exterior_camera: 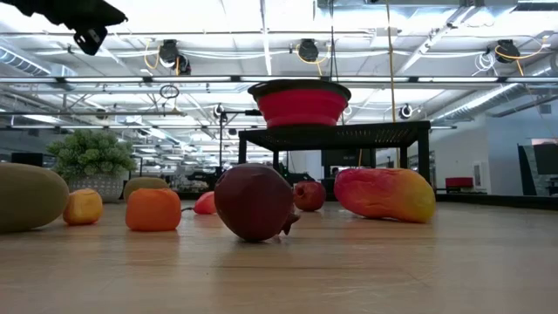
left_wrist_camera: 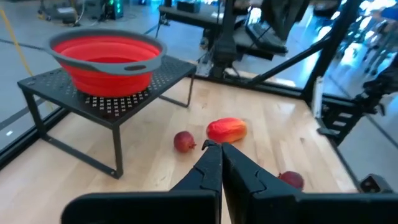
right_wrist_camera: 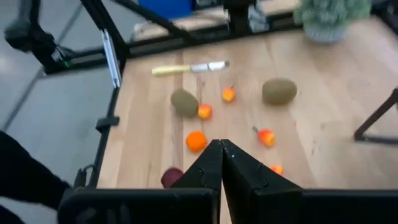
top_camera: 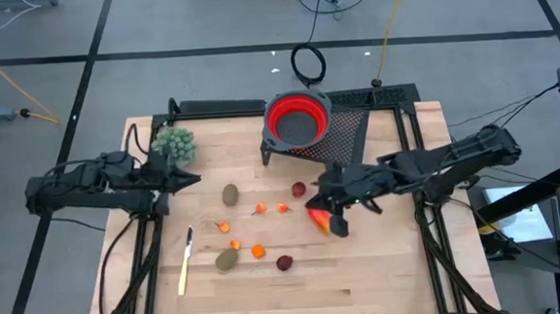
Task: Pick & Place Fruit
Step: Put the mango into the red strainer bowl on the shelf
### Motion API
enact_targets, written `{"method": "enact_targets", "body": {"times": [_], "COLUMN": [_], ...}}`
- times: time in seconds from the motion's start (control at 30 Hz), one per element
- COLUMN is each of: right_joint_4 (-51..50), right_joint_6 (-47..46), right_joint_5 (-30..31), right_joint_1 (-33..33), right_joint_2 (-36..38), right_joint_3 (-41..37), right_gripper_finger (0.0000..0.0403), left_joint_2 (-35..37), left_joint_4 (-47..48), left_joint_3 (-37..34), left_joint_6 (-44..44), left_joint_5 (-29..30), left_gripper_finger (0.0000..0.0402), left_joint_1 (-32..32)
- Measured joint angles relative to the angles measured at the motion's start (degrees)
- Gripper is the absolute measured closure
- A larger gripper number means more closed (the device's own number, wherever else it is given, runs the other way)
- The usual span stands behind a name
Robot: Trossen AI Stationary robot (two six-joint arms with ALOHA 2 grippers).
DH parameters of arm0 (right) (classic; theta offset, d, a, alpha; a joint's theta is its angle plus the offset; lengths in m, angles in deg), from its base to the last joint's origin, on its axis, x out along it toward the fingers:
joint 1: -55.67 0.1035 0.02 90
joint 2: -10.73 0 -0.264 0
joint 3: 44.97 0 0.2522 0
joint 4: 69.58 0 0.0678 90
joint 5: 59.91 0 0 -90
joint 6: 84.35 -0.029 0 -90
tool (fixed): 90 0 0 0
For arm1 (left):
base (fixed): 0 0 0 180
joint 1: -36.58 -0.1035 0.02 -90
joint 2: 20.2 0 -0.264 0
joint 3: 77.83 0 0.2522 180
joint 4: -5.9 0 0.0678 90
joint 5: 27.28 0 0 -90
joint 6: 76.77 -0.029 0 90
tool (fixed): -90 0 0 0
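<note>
Two dark arms reach over the wooden bench (top_camera: 384, 267), left hand (top_camera: 196, 179) hovering beside the green bushy clump (top_camera: 173, 142), fingers pressed together on nothing; right hand (top_camera: 327, 201) just above the elongated red-orange fruit (top_camera: 318, 216), fingers likewise pressed together, empty. At the bench's far edge a red collapsible bowl (top_camera: 296, 118) sits on a black mesh stand (top_camera: 348, 128). Fruit lies scattered mid-bench: the elongated piece to the right, two brownish-green ovals (top_camera: 230, 194) (top_camera: 227, 261), two dark red balls (top_camera: 299, 189) (top_camera: 284, 263), and tiny orange bits (top_camera: 258, 251) between them. A yellow-handled knife (top_camera: 184, 263) lies left of them.
</note>
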Motion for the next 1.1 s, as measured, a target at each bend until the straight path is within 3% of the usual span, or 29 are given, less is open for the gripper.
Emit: {"method": "enact_targets", "body": {"times": [0.3, 0.63, 1.1], "right_joint_4": [-7.2, -11.74, -22.42], "right_joint_6": [-6.85, -15.17, -18.39], "right_joint_5": [0.0, -0.22, -1.25], "right_joint_1": [2.51, 4.19, 3.36], "right_joint_2": [-8.15, -12.38, -16.64], "right_joint_3": [5.73, 5.94, 5.9], "right_gripper_finger": [0.0403, 0.0403, 0.038], "left_joint_2": [8.57, 16.38, 17.97], "left_joint_4": [-0.1, -0.01, -0.06], "left_joint_3": [-3.4, -6.95, -7.67], "left_joint_6": [-1.48, -1.98, -0.77], "left_joint_5": [-5.08, -8.35, -8.34], "left_gripper_finger": [0.0398, 0.0396, 0.0388], "left_joint_1": [0.0, 0.0, 0.0]}}
